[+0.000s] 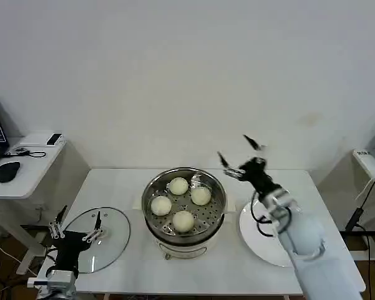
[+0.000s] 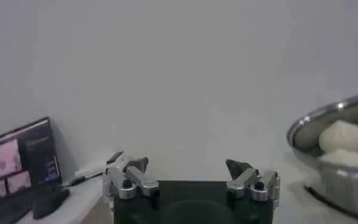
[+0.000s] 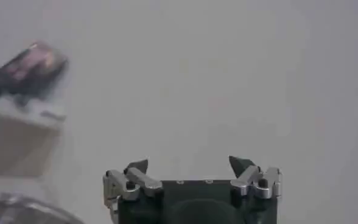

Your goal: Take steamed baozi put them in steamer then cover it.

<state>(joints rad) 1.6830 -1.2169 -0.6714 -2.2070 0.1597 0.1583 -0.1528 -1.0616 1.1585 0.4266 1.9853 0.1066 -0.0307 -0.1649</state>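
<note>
Nearest, left gripper (image 1: 79, 224) hanging over the glass cover (image 1: 95, 239) at the table's (image 1: 112, 181) left front, fingers spread, empty. Centre: steamer (image 1: 185, 212) uncovered, four steamed baozi (image 1: 179, 185) on its perforated tray. Right gripper (image 1: 240, 153) raised behind a white plate (image 1: 262, 247), wide open, empty. Side desk with computer mouse (image 1: 7, 170) far left. No legible writing.

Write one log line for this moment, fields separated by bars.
baozi: four in steamer | cover: on table, left | left hand: open over cover | right hand: open, raised
</note>
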